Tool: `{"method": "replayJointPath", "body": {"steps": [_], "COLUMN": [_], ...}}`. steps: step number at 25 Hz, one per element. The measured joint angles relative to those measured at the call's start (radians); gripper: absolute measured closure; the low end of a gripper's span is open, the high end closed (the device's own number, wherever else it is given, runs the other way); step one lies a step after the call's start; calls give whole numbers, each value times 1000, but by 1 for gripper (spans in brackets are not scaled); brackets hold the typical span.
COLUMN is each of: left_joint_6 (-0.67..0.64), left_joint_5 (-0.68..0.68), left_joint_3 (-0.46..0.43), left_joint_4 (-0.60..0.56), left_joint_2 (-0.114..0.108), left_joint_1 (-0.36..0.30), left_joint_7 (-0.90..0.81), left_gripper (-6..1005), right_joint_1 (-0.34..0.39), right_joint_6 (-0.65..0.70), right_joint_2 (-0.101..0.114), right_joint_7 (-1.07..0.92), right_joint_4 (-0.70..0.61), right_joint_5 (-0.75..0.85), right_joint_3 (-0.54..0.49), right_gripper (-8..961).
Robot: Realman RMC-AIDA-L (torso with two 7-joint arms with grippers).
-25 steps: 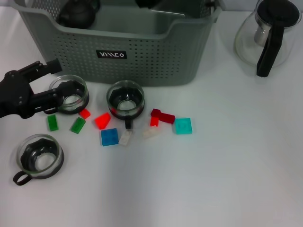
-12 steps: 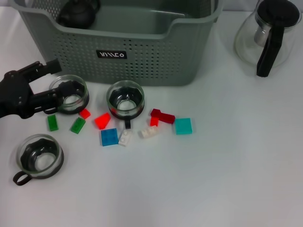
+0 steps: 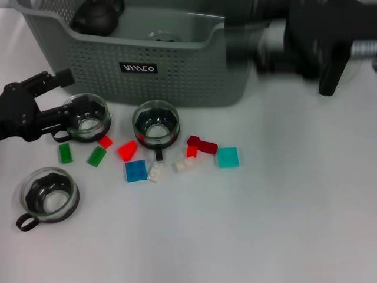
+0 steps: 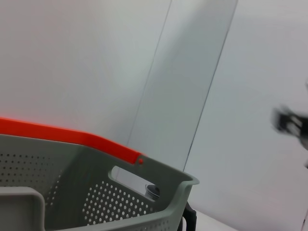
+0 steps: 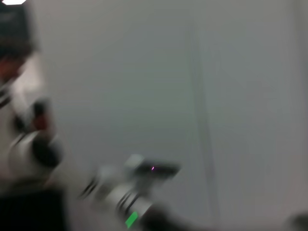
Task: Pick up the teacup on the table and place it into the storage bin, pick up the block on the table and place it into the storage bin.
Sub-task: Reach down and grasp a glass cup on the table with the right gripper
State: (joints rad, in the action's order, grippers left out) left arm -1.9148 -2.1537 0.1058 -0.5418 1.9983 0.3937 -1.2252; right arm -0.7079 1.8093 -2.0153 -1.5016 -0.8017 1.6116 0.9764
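Label: the storage bin (image 3: 177, 71) carries a small black tag (image 3: 139, 68) with white lettering on its front wall; the letters are too stylised to read for sure.
Bin: grey-green plastic, sides full of small holes, a cut-out handle showing in the left wrist view (image 4: 139, 185), standing at the far side of the white worktop (image 3: 283, 224). A dark round pot (image 3: 96, 16) sits in its far left corner, and a glass cup (image 3: 165, 37) shows inside.
Teacups: three clear glass cups with black bases on the worktop. One (image 3: 87, 117) just in front of the bin's left part, one (image 3: 156, 123) near the bin's middle, one (image 3: 48, 195) well apart at the near left with its black loop handle pointing toward the robot.
Blocks: a loose scatter in front of the middle cup: two green (image 3: 65, 153), bright red (image 3: 126, 150), blue (image 3: 136, 171), two white (image 3: 156, 171), dark red (image 3: 202, 144), teal (image 3: 228, 157).
Left hand: black, low at the left (image 3: 66, 97), fingers spread wide, one above the left cup and one reaching over its left part, not closed on it.
Right hand: a dark blurred mass (image 3: 306, 35) up over the bin's right end; can't tell whether its fingers are spread or pressed together.
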Motion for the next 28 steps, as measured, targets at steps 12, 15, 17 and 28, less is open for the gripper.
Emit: {"method": "replayJointPath", "body": {"steps": [12,15,17,28], "left_joint_6": [2,6,6,7], "left_joint_5": [1,1,2,2], "left_joint_3": [0,0,0,0], "left_joint_4": [1,1,1,5], "left_joint_2": [-1,2,4,8], "left_joint_1": [-11,-12,-12,-14], "left_joint_7": [1,3,3,6], "left_gripper": [144,143,143,143], "right_joint_1": [-146,-222,-270,-347], "right_joint_6": [-57,-139,-210,-573], "right_joint_2": [-82,-85,-87,-95], "right_joint_7": [-377,-411,-438,-509], "right_joint_4": [-337,-300,-266,-160], "right_joint_5": [524,572,597,683], "right_joint_3": [238,379,474,837], "right_gripper": [457,457,458,457]}}
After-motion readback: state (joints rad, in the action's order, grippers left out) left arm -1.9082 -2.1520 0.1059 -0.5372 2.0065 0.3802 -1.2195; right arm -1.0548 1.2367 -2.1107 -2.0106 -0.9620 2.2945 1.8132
